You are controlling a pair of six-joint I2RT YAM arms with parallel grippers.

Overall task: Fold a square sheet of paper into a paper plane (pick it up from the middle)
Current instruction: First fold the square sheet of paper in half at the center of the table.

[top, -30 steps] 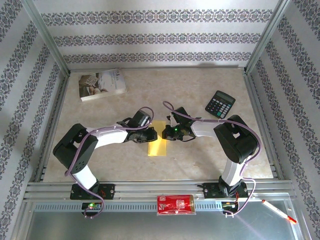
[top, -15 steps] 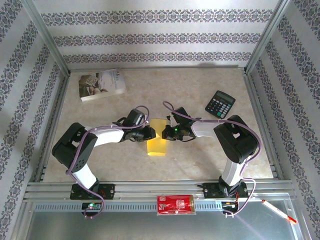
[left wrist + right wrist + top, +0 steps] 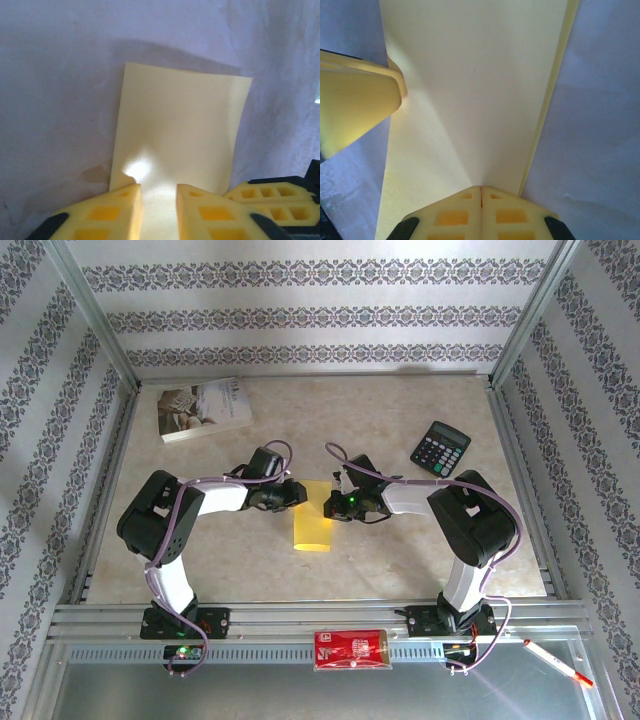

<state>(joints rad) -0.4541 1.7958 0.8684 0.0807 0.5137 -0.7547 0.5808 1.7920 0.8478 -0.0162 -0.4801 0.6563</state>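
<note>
Now: the square sheet of thin yellow paper, doubled over into a narrow strip, rests on the beige marbled table, its near end bowed open. It sits at the middle, between my two arms, with its long side running near to far.

My left pincer sits at the strip's far left edge. Seen from that wrist, the jaws stand a little apart and paper shows in the narrow gap; nothing looks pinched.

My right pincer is at the far right edge. Seen from its own wrist, the jaws are pressed fully together with the tips on the paper. I cannot tell whether a layer is caught between them or only pressed down.

Handling, as I judge it:
- Very light and limp, stiff only along the fold.
- Probably slick on this smooth top, so a sideways nudge may slide it rather than bend it.
- It takes a crease for good and would tear under a hard pull.
- From the right wrist, one long edge shows two layers slightly out of line.

Hold: a shallow bite at an edge or corner, with one pincer pinning while the other lifts. Avoid the open panel, which would buckle.
</note>
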